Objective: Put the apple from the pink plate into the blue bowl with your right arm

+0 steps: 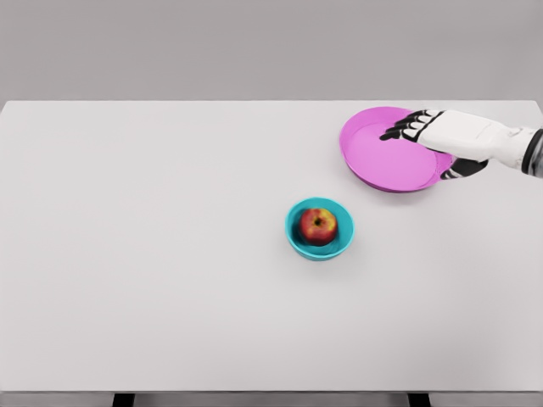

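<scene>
A red and yellow apple point(318, 226) lies inside the small blue bowl point(297, 237) near the middle of the white table. The pink plate point(377, 153) sits at the back right and holds nothing. My right hand point(424, 140) comes in from the right edge and hovers over the plate's right side. Its fingers point(399, 129) are relaxed and stretched out to the left, and the thumb point(462, 170) shows below, at the plate's rim. It holds nothing. The left arm is out of view.
The white table point(170, 254) spans the whole view, with its front edge near the bottom of the picture. A grey wall stands behind the table's far edge.
</scene>
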{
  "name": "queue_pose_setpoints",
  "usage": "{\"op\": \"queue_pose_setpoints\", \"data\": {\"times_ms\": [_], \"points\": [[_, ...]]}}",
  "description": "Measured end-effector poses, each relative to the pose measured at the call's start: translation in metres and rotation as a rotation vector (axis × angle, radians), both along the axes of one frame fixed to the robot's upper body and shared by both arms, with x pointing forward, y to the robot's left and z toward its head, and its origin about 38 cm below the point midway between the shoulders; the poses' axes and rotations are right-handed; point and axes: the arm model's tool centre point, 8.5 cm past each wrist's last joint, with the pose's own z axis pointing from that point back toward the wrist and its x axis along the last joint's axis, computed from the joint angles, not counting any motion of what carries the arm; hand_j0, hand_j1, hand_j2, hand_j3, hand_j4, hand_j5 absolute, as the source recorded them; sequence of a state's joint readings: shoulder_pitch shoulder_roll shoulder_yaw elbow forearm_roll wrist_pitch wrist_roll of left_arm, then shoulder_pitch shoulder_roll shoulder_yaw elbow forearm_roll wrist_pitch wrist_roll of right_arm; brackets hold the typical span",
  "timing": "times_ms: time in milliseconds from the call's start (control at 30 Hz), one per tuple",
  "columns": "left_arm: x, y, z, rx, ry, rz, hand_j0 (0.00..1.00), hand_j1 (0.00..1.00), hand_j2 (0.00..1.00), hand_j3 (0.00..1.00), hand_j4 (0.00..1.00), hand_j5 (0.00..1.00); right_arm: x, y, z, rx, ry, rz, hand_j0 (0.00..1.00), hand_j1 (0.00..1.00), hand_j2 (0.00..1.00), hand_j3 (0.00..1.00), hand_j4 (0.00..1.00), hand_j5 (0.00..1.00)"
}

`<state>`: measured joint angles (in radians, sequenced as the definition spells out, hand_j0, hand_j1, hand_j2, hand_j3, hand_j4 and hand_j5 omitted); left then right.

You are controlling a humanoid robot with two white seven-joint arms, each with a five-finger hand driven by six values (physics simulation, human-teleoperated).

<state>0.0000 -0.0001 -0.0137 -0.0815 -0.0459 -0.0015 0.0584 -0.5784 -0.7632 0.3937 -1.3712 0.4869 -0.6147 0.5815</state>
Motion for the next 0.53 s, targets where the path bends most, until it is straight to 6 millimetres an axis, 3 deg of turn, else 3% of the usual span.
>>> {"op": "queue_pose_setpoints", "data": {"times_ms": [67, 100, 267, 500, 533], "points": [[0.0, 0.0, 0.0, 0.0, 0.0, 0.0, 1.0, 1.0, 1.0, 1.0, 1.0, 1.0, -0.008, -0.015, -0.023, 0.04, 0.049, -0.057, 1.0, 1.0, 1.0, 1.0, 1.0, 1.0], [0.0, 0.0, 0.0, 0.0, 0.0, 0.0, 1.0, 1.0, 1.0, 1.0, 1.0, 1.0, -0.008, -0.016, -0.025, 0.085, 0.042, -0.078, 1.0, 1.0, 1.0, 1.0, 1.0, 1.0], [0.0, 0.0, 0.0, 0.0, 0.0, 0.0, 1.0, 1.0, 1.0, 1.0, 1.0, 1.0, 0.0, -0.017, -0.013, 0.217, -0.016, -0.131, 1.0, 1.0, 1.0, 1.0, 1.0, 1.0], [0.008, 0.0, 0.0, 0.0, -0.014, -0.005, 1.0, 1.0, 1.0, 1.0, 1.0, 1.0, 0.002, -0.01, -0.018, 0.258, -0.015, -0.137, 1.0, 1.0, 1.0, 1.0, 1.0, 1.0], [0.001, 0.0, 0.0, 0.0, -0.003, -0.004, 1.0, 1.0, 1.0, 1.0, 1.0, 1.0, 0.003, -0.01, -0.017, 0.26, -0.016, -0.138, 1.0, 1.0, 1.0, 1.0, 1.0, 1.0]]}}
